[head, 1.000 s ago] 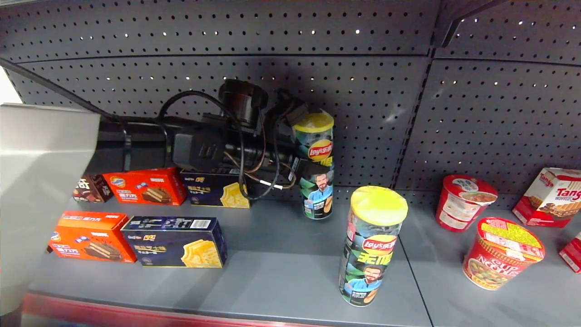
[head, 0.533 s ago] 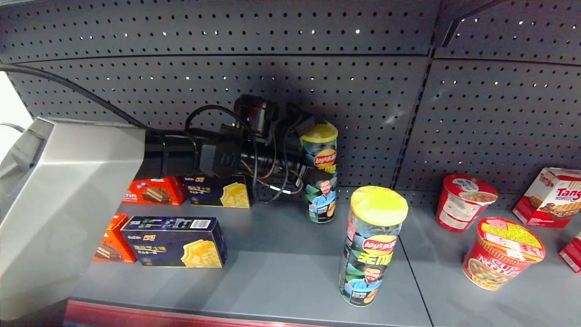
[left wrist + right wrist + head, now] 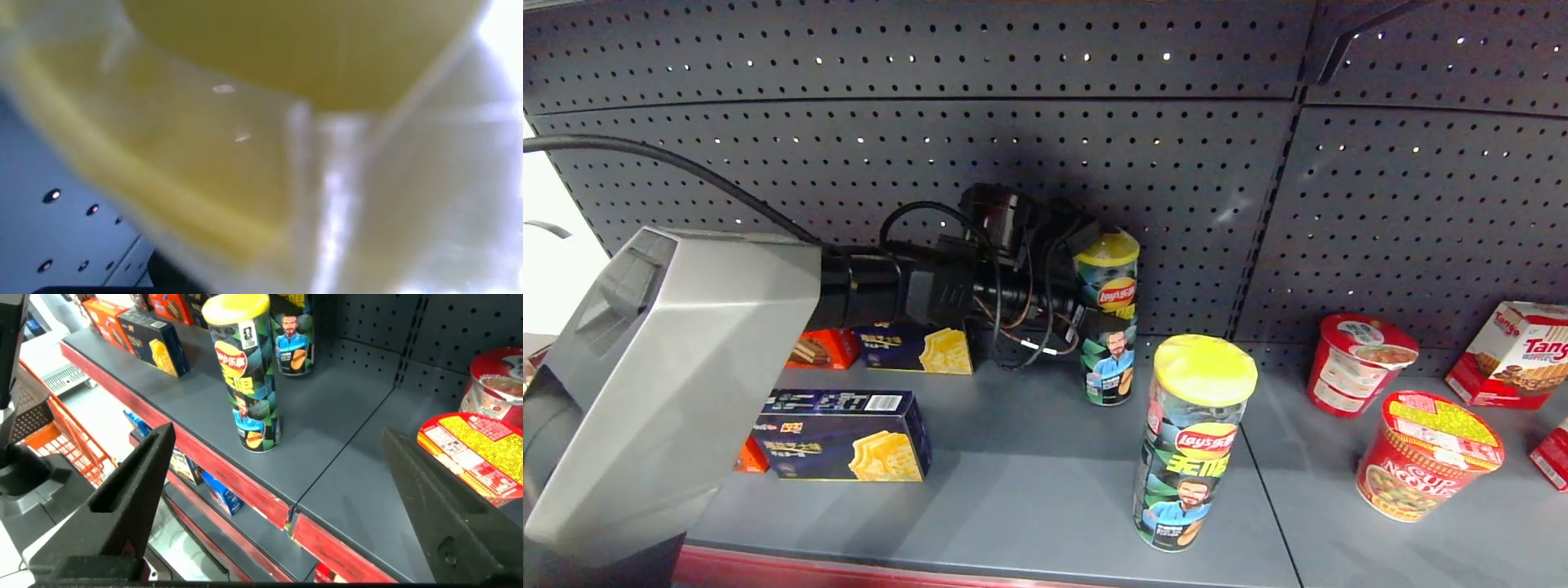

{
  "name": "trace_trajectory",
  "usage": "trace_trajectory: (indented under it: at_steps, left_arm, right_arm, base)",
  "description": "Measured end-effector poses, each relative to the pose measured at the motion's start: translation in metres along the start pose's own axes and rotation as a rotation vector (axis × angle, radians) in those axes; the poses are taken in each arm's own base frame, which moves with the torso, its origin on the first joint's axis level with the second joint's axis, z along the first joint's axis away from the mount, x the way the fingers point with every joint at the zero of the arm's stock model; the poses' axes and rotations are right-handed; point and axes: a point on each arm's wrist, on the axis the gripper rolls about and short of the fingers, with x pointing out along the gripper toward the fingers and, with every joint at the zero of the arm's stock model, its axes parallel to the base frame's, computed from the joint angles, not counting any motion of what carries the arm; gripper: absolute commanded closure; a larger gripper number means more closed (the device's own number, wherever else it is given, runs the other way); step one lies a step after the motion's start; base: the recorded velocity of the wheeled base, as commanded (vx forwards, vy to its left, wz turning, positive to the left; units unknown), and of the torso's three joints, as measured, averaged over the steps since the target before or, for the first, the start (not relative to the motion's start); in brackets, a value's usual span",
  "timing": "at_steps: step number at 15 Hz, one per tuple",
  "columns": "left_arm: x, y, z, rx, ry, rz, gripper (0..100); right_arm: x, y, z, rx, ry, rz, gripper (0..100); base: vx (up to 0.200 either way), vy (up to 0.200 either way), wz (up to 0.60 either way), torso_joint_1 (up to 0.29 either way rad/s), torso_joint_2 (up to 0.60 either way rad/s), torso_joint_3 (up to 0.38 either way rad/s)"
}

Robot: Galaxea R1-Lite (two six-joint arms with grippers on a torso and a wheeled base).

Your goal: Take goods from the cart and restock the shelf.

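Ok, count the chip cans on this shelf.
2. The back can sits in the left gripper by the pegboard; the front can stands free near the shelf edge.

- The left arm comes in from the lower left. Its grey forearm casing is nearest the head camera, and the black section beyond it lies roughly level.
- Loose black cables loop over the left wrist.
- The left gripper is closed sideways on an upright chips can, gripping it about mid-height. One black finger lies across the can's front.
- The right gripper has its two black fingers spread wide apart with nothing held between them, and it angles forward and down.
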Motion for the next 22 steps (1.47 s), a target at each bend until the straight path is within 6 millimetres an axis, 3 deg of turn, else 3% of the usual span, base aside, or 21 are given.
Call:
trace_trajectory:
  at_steps: [2,3,10,14,18,22]
  left_arm:
    - [0.003,-0.001,-0.001,0.001,0.001,-0.005,100]
    - [0.004,-0.001,-0.001,0.003,0.002,-0.006,0]
    - [0.004,-0.003,-0.002,0.003,0.008,-0.009,0]
    - [-0.011,-0.012,-0.01,0.025,0.05,-0.012,0]
    - [-0.051,-0.034,-0.02,0.005,0.098,-0.006,0]
    - [-0.099,-0.045,-0.014,0.009,0.071,0.069,0]
  right_arm:
    - [0.0,0.0,-0.001,0.0,0.004,0.0,0]
    - [0.0,0.0,-0.001,0.0,0.003,-0.001,0]
    - [-0.001,0.0,-0.001,0.0,0.002,0.0,0]
    - [0.004,0.001,0.005,0.0,0.007,0.001,0]
    - [0.034,0.004,0.018,0.004,0.084,-0.009,0]
    - [0.066,0.005,0.006,0.036,0.22,-0.04,0]
  base:
    - [0.0,0.0,0.0,0.0,0.0,0.0]
    - [0.0,0.0,0.0,0.0,0.0,0.0]
    - [0.0,0.0,0.0,0.0,0.0,0.0]
    - [0.0,0.0,0.0,0.0,0.0,0.0]
    - [0.0,0.0,0.0,0.0,0.0,0.0]
    - [0.0,0.0,0.0,0.0,0.0,0.0]
